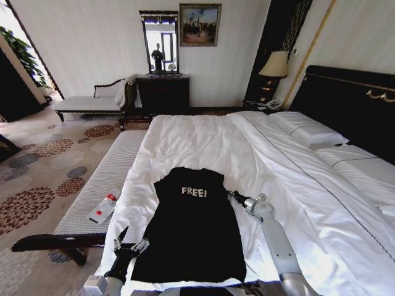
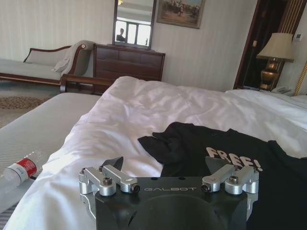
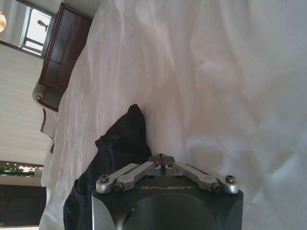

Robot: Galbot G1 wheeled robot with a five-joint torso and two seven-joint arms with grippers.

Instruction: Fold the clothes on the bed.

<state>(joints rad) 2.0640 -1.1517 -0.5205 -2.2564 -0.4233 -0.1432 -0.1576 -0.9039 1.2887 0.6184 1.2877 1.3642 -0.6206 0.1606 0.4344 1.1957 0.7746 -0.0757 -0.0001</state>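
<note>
Black T-shirt [image 1: 191, 231] flat between grippers: left gripper [image 1: 131, 245] fingers spread, empty; right gripper [image 1: 235, 197] fingers closed at the right sleeve's edge.

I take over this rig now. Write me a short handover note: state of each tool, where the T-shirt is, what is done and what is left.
Left tool: open, holding nothing, at the near left corner of the T-shirt, by its hem.
Right tool: shut, at the shirt's right edge near the sleeve; whether it pinches fabric cannot be told.
T-shirt: black, lying on the white bed, lettering up, collar away from the robot. The left sleeve sticks out, and the right sleeve is not yet spread out.
Left to do: fold it across its length; no such fold is visible yet.
Note: a bottle lies on the bench left of the bed.
</note>
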